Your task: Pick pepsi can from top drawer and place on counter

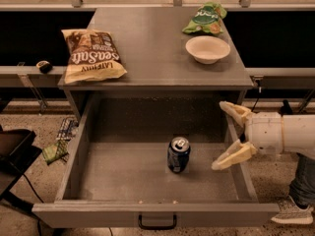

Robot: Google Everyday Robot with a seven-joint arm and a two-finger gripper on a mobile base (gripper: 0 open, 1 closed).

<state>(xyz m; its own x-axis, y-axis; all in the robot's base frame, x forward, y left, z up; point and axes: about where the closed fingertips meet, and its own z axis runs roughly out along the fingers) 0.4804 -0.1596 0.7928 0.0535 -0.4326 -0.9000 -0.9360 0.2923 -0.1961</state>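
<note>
The pepsi can (178, 155), dark blue with a silver top, stands upright on the floor of the open top drawer (147, 213), a little right of its middle. My gripper (225, 135) comes in from the right over the drawer's right wall, its two pale fingers spread wide apart and empty. One finger (235, 112) points up-left, the other (232, 157) points down-left. The gripper is to the right of the can and apart from it. The grey counter (152, 48) lies above and behind the drawer.
On the counter lie a brown chip bag (92, 54) at the left, a green snack bag (204, 18) at the back right and a white bowl (207, 49) beside it. A person's leg and shoe (295, 208) stand at the right. Clutter (56, 149) lies on the floor at the left.
</note>
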